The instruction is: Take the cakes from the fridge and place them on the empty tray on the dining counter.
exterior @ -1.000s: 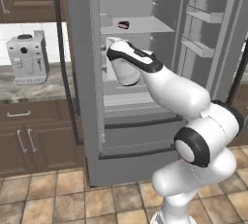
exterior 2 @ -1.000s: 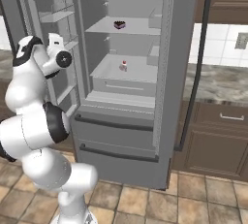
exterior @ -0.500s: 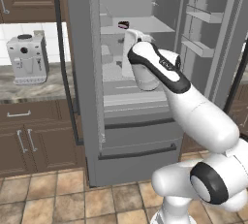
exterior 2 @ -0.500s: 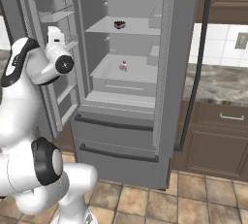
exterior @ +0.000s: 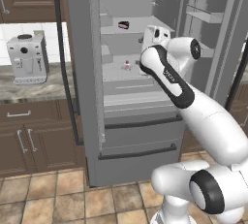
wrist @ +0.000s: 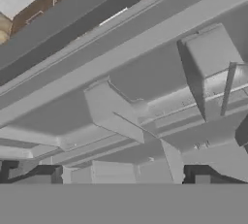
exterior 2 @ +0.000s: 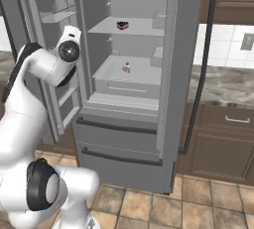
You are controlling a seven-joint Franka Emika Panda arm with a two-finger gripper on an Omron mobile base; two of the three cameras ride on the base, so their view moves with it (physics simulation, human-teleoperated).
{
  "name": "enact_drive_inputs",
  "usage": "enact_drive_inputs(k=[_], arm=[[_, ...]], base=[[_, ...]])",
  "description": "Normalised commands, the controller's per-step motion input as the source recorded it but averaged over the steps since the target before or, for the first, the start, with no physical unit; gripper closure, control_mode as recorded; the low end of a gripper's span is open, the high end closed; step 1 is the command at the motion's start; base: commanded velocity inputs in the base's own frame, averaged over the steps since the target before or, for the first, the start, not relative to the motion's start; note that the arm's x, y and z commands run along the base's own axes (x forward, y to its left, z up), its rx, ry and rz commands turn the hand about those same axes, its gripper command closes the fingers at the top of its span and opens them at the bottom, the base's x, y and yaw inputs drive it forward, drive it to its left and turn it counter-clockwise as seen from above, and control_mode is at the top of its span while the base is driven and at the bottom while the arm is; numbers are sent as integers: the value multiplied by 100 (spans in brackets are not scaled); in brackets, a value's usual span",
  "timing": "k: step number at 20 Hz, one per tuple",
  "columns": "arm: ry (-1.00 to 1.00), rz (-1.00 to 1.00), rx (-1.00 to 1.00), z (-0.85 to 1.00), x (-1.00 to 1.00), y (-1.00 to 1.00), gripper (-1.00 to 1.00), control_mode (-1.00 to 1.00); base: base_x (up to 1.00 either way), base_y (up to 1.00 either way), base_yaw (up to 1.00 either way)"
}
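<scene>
The fridge [exterior: 80, 82] stands with both upper doors swung wide. On its upper shelf sits the dark chocolate cake [exterior: 123, 24] [exterior 2: 122, 25]. The white cake with a red top [exterior: 127, 65] [exterior 2: 126, 67] stands on the shelf below. My wrist [exterior: 155, 36] [exterior 2: 68, 49] hovers at the height of the upper shelf, right of the chocolate cake and clear of both cakes. In the hand view my gripper [wrist: 121, 175] is open with nothing between its fingers, facing grey fridge ledges. The empty tray and the dining counter are out of view.
The open right door with its bins [exterior: 213, 14] is close beside my arm. Two shut drawers [exterior: 138, 138] lie below the shelves. A white coffee machine [exterior: 26, 58] stands on the counter to the left, above brown cabinets [exterior: 29, 140].
My arm has swung rightward across the fridge opening and the hand has risen to the upper shelf's height. The jaws stay open. Neither cake has moved.
</scene>
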Motion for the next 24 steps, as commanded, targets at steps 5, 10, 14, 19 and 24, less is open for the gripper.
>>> enact_drive_inputs(k=[5,10,14,19,24], arm=[[10,-38,1,23,-63,-34,-100,-100],[5,-58,17,0,-61,-36,-100,-100],[2,-60,28,0,-46,-35,-100,-100],[0,-58,39,2,-19,-46,-100,-100],[4,-22,46,6,-9,-35,-100,-100]], base=[[0,0,0],[0,0,0],[0,0,0],[0,0,0],[0,0,0]])
